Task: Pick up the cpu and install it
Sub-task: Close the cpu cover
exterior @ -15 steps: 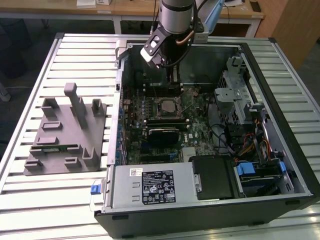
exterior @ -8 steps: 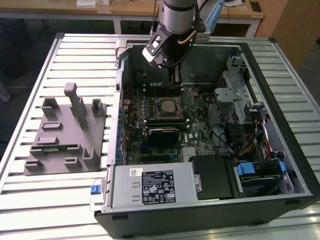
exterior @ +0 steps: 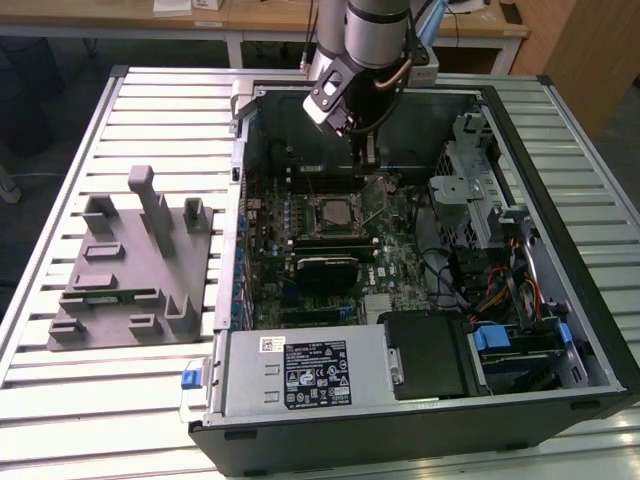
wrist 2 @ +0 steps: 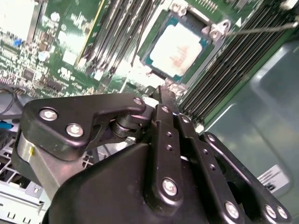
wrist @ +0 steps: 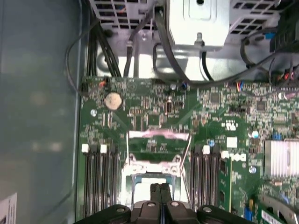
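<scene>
Within the open black computer case (exterior: pixel 400 440) on the slatted metal table (exterior: pixel 160 110), the flat silvery square cpu (wrist 2: pixel 180 46) lay in its metal-framed socket (wrist 2: pixel 215 30), likely light, rigid and fragile, best gripped by its edges, under the black tool (wrist: pixel 161 187), which was pressed together and empty.

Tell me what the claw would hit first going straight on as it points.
Probably the socket frame edging the chip; the claw points at its corner, but depth is unclear.
</scene>
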You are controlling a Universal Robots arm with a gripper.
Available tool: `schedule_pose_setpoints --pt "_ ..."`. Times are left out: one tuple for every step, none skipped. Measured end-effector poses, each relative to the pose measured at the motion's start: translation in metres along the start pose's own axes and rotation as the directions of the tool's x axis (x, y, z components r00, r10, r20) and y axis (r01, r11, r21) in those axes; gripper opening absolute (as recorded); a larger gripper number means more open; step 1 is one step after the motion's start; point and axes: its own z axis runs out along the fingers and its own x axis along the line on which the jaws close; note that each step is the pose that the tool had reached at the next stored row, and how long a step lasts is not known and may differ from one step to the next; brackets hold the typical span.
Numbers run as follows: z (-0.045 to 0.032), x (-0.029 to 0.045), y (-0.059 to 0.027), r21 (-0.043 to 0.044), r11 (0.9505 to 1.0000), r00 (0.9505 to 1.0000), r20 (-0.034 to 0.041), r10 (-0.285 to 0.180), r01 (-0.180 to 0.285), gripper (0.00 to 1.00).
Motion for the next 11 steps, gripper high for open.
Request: schedule_pose_setpoints --pt "0.0001 -0.0001 0.0049 0.0002 1.0000 1.0000 0.0001 0.000 0.000 0.11" --pt "0.0002 -0.0001 0.0074 0.0003 1.0000 1.0000 0.0001 0.000 0.000 0.11" --pt "0.0002 -0.0001 0.0099 0.0003 1.0000 1.0000 0.0000 0.000 0.000 0.11" --pt "0.0003 -0.0002 0.0123 0.0004 1.0000 1.0000 0.0000 0.000 0.000 0.11" --pt "0.0003 -0.0002 0.0147 0.0005 1.0000 1.0000 0.0001 0.000 0.000 0.11" --pt "0.0004 -0.0002 0.0172 0.0006 1.0000 1.0000 0.0001 0.000 0.000 0.11" --pt "0.0004 -0.0002 0.0198 0.0007 1.0000 1.0000 0.0002 0.000 0.000 0.11" --pt "0.0005 -0.0002 0.0225 0.0008 1.0000 1.0000 0.0002 0.000 0.000 0.11" --pt "0.0006 -0.0002 0.0251 0.0008 1.0000 1.0000 0.0001 0.000 0.000 0.11" --pt "0.0007 -0.0003 0.0275 0.0008 1.0000 1.0000 -0.0001 0.000 0.000 0.11" --pt "0.0007 -0.0003 0.0299 0.0009 1.0000 1.0000 0.0000 0.000 0.000 0.11"
